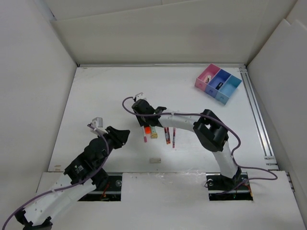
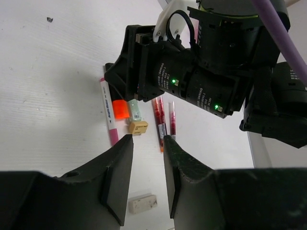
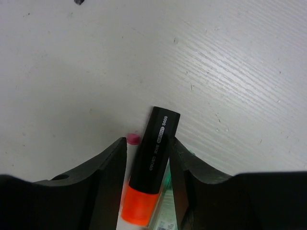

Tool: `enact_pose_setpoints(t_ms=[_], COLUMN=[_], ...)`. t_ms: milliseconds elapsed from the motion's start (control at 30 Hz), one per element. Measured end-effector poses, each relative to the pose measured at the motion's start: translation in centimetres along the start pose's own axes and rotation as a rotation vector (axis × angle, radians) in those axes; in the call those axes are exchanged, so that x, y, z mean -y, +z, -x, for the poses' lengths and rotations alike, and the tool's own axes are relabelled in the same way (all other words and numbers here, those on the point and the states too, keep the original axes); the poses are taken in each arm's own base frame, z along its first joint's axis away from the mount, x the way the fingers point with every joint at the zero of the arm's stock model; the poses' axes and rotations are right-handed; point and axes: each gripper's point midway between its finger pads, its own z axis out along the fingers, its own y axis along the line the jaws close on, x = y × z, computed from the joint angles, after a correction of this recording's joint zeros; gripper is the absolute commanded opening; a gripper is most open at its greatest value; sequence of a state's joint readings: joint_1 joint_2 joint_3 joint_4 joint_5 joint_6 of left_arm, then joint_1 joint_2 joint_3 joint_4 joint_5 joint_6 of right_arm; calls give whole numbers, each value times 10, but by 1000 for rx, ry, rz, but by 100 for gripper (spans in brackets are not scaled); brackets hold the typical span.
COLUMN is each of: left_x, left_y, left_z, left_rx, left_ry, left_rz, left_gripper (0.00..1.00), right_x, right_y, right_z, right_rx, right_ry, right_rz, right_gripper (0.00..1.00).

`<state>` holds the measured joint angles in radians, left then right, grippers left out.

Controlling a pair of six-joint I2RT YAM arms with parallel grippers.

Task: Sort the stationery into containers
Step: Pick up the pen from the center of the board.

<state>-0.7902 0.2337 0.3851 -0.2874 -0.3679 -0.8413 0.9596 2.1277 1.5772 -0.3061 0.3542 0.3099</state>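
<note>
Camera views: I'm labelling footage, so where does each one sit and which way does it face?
Top external: above and behind the robot, looking down on the table; shows left tool, right tool.
Left wrist: low, facing the pens; own fingers, right arm's wrist.
Right wrist: looking down; own fingers straddle the marker.
Shared: all see the marker.

Pretty clearly a robotics lab cell, not anybody's desk. My left arm (image 1: 88, 160) and right arm (image 1: 211, 132) are bolted side by side at the near edge of a bare white table (image 1: 105, 96). Plain white panel walls (image 1: 153, 38) box in its left, far and right edges, like a little data-collection booth. A metal rail (image 1: 254, 115) runs along the right edge. Purple cables (image 2: 282, 36) hang loose off the arms, and green LEDs (image 2: 173, 81) glow on the right arm's motor housings.
</note>
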Motion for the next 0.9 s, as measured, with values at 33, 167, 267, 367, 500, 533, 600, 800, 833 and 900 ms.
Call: enact_pose_setpoints(t_ms=[33, 167, 267, 367, 500, 533, 600, 800, 833, 900], left_x=[0, -2, -5, -7, -6, -5, -5, -3, -3, -3], left_y=[0, 3, 5, 5, 5, 5, 5, 5, 6, 6], left_z=[-1, -5, -10, -13, -13, -13, -12, -12, -13, -13], left_rx=[-2, -18, -32, -40, -42, -42, -41, -42, -44, -46], left_ry=[1, 9, 15, 16, 14, 13, 12, 10, 11, 11], left_rz=[1, 12, 20, 21, 16, 15, 12, 6, 7, 7], left_gripper=[28, 28, 28, 28, 28, 28, 28, 28, 28, 28], right_x=[1, 3, 4, 9, 12, 12, 16, 22, 24, 27], right_y=[2, 9, 12, 14, 16, 16, 18, 27, 29, 31], right_z=[1, -4, -7, -6, -6, -6, -5, 0, 2, 5], right_rx=[1, -12, -18, -15, -15, -16, -15, -8, -5, -2], right_ry=[2, 10, 21, 38, 54, 58, 70, 133, 144, 161], right_rz=[-3, -12, -22, -35, -45, -46, -50, -30, -24, -15], right_gripper=[46, 46, 46, 46, 46, 43, 42, 53, 53, 50])
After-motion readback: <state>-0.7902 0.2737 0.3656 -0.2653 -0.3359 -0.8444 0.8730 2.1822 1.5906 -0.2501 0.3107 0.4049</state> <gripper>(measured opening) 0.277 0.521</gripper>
